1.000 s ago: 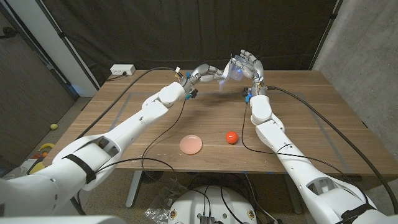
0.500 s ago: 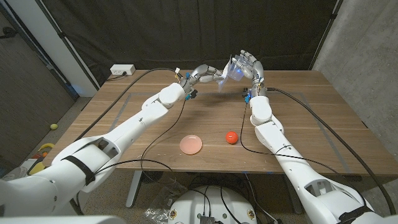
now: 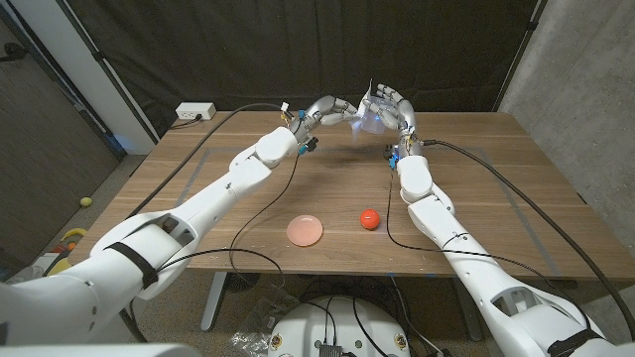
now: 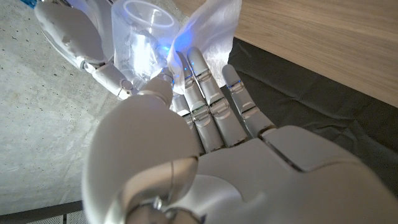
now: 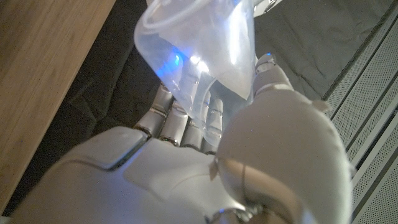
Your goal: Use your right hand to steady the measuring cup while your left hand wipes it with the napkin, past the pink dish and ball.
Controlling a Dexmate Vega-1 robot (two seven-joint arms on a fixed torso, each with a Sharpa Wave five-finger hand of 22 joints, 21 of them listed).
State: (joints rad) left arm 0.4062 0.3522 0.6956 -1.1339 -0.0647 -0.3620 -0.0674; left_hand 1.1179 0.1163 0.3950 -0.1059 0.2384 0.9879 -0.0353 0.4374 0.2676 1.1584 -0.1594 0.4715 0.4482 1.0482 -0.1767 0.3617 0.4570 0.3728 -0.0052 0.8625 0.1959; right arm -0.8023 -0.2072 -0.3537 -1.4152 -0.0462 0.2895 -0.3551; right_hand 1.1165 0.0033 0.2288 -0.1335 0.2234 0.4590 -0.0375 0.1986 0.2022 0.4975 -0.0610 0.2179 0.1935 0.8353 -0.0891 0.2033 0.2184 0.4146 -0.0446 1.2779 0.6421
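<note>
Wooden table [image 3: 496, 198] backed by dark curtain, left hand [image 3: 327, 111] raised over far edge, napkin [image 4: 208, 28] pinched in its fingers against clear measuring cup [image 3: 371, 109], cup gripped by right hand [image 3: 395, 107], pink dish [image 3: 305, 230] and red ball [image 3: 369, 219] set near front, apart.

Dish [image 3: 305, 230] left of ball [image 3: 369, 218], near edge.

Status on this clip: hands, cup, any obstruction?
Right hand holds cup. Left hand presses napkin against it. Dish, ball well clear.
</note>
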